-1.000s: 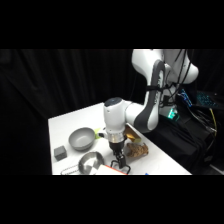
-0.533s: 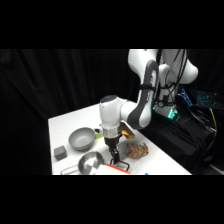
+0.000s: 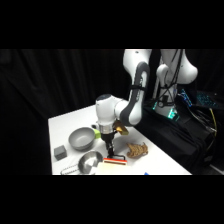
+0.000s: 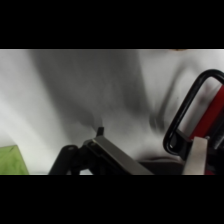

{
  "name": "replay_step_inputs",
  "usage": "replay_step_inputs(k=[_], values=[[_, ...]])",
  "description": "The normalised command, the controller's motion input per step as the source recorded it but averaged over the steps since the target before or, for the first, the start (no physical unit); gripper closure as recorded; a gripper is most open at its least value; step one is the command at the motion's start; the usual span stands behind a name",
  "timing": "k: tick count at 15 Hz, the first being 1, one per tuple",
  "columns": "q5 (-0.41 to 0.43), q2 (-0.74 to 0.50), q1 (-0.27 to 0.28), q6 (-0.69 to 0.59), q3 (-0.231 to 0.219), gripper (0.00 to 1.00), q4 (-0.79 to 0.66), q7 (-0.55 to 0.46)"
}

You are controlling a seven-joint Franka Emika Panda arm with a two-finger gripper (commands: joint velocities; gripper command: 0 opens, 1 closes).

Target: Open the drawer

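The gripper (image 3: 110, 151) is being held low over the white table (image 3: 65, 125), pointing down from the white arm (image 3: 131, 102). It cannot be told from either view how the gripper is set, or whether anything is being held by it.

The drawer (image 3: 114, 163) is sitting just below the gripper, at the near edge of the table. Its red-orange trim and dark bar handle (image 3: 115, 160) are being shown facing up toward the gripper. It cannot be told whether the handle is being touched. In the wrist view, the handle (image 4: 186, 117) is being seen as a big black loop to the right of the gripper's black linkage (image 4: 102, 157), with the red trim (image 4: 210, 125) just behind it.

A brown lumpy thing (image 3: 137, 149) is lying just to the right of the gripper in the side view. A grey bowl (image 3: 81, 139) is sitting to its left and a little farther back. A small shiny metal bowl (image 3: 90, 162) is resting to the left of the drawer, close beside it. A small dark grey cube (image 3: 60, 152) is lying well off to the left, past both bowls. Something green (image 4: 12, 160) is being seen at the lower left corner of the wrist view.
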Motion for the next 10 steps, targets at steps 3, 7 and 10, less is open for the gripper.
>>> replay_step_inputs(k=[3, 7, 10], values=[[0.133, 0.01, -0.236, 0.17, 0.006, 0.0, -0.07, -0.31], [0.117, -0.07, -0.196, 0.15, -0.02, 0.0, -0.1, -0.29], [0.091, -0.16, -0.097, 0.12, -0.039, 0.0, -0.14, -0.22]])
